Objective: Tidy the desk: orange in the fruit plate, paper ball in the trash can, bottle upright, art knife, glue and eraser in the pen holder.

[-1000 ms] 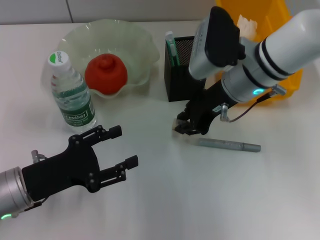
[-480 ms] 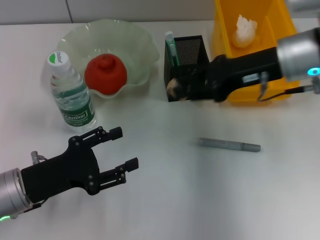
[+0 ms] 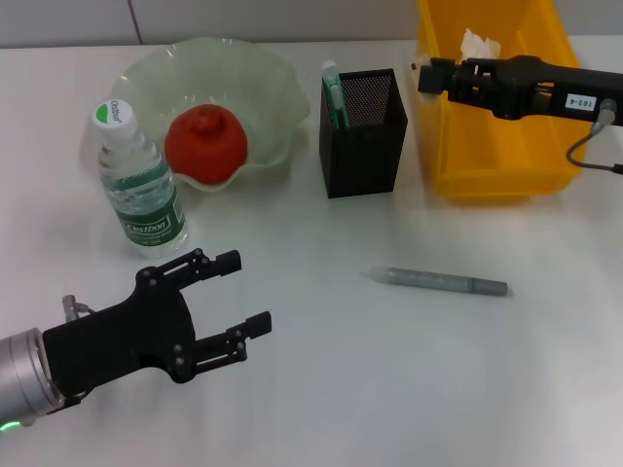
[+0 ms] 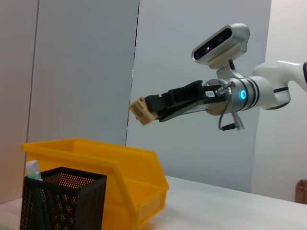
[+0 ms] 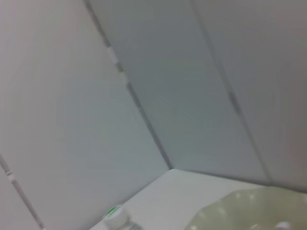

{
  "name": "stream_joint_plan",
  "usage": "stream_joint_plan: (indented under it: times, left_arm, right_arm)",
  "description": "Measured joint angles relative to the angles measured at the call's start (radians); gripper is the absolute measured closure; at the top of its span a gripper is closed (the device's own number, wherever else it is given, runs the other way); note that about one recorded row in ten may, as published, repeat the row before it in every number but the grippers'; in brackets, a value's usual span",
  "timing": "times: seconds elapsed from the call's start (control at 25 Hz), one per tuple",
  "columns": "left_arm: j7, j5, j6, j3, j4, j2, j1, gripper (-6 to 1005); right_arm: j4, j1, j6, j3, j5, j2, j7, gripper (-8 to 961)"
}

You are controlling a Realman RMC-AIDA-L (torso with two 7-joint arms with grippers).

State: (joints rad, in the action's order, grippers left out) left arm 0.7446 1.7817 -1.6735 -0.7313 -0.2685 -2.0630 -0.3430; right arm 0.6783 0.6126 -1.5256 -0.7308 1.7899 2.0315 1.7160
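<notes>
A white bench [image 3: 321, 370] fills the head view. At upper right, the right gripper [image 3: 435, 76] reaches in horizontally from the right edge, raised over the near-left part of the yellow trash can [image 3: 487, 161]. From this angle what its jaws hold is hard to make out. The left wrist view, looking across from the side, shows them closed on the small beige eraser [image 4: 140, 110], held high in the air above the trash can [image 4: 120, 167] and the pen holder [image 4: 62, 203].

The black mesh pen holder [image 3: 362, 136] stands at upper centre of the head view, just left of the trash can. The mint-green art knife [image 3: 333, 92] stands in its left corner, only its top showing. The white paper ball [image 3: 479, 44] lies in the trash can, partly hidden behind the right arm.

The grey glue [image 3: 438, 282] lies flat on the bench at centre right, well apart from the holder.

At upper left, the orange [image 3: 205, 146] sits in the pale-green fruit plate [image 3: 263, 68]. The bottle [image 3: 139, 185] stands upright just beside the plate's near-left rim.

The left gripper [image 3: 229, 306] hovers at lower left, its jaws spread wide and holding nothing; its arm is cut off by the frame edge.

The right wrist view shows mostly blurred wall panels, with the plate's rim and the bottle cap at its lower edge.
</notes>
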Motion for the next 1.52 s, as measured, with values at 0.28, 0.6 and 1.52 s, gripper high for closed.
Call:
stream_joint_plan:
  times: [0.28,0.6,1.52]
  left_arm:
    - [-0.004,0.009,-0.005,-0.001,0.0,0.0,0.0,229]
    - [-0.004,0.01,-0.017,0.0,0.0,0.0,0.003,229]
    - [0.002,0.008,-0.014,0.004,0.001,-0.002,0.006,229]
  right_arm:
    - [-0.006,0.02,0.092,-0.015,0.007,0.022,-0.117,701]
    - [-0.009,0.059,0.298,-0.19,0.015,0.04,-0.192,701]
    - [-0.017,0.097,0.52,-0.324,0.005,0.049,-0.247,463]
